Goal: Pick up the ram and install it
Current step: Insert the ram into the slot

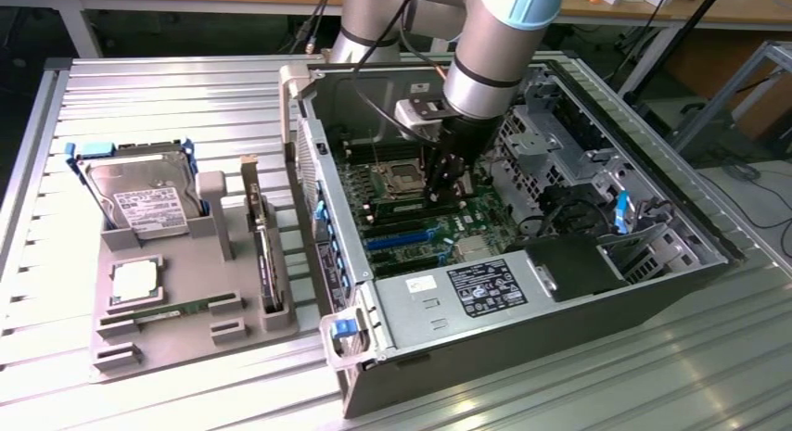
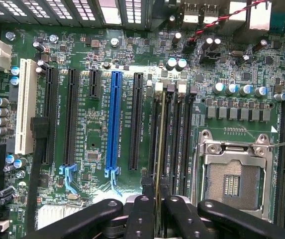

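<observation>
My end effector (image 2: 156,189) pinches one ram (image 2: 158,142) edge-on over the memory slots (image 2: 176,134); one other stick (image 1: 167,310) lies on the tray (image 1: 185,346), exterior view's lower left.

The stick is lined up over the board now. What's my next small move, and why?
Probably a slow, straight push down toward the board. The end effector is shut on the ram, which stands edge-on, in line with the memory slot farthest from the processor socket. How deep it sits I cannot tell, so go gently.
</observation>
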Action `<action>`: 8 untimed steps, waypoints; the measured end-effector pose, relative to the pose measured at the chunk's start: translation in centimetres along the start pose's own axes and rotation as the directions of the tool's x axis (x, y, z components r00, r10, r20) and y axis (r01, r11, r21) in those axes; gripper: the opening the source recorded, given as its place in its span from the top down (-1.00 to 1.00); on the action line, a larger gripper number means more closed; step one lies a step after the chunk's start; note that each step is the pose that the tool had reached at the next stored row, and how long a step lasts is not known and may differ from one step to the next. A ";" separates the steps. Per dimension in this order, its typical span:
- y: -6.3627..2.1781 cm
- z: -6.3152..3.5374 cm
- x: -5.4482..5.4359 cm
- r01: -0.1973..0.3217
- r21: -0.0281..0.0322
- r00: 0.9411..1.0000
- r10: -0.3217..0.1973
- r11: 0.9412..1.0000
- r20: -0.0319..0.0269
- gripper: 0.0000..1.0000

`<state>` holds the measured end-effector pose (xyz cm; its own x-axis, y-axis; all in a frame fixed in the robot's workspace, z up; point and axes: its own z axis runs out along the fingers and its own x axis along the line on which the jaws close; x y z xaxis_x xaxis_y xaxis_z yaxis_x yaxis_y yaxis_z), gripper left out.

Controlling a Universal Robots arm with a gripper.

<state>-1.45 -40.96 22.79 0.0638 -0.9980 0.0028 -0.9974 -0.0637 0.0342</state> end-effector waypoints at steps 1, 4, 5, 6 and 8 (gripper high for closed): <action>0.00 -0.01 0.0 0.000 -0.004 1.000 0.000 1.000 -0.003 0.72; 0.00 -0.04 0.0 0.000 -0.006 1.000 0.000 1.000 -0.003 0.72; 0.00 -0.06 0.0 0.000 -0.007 1.000 -0.001 1.000 -0.003 0.72; 0.00 -0.06 0.0 0.001 -0.007 1.000 -0.001 1.000 -0.003 0.72; 0.01 -0.06 0.0 0.003 -0.007 1.000 -0.003 1.000 -0.003 0.72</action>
<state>-1.45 -40.98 22.85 0.0672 -0.9977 0.0055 -0.9969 -0.0670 0.0415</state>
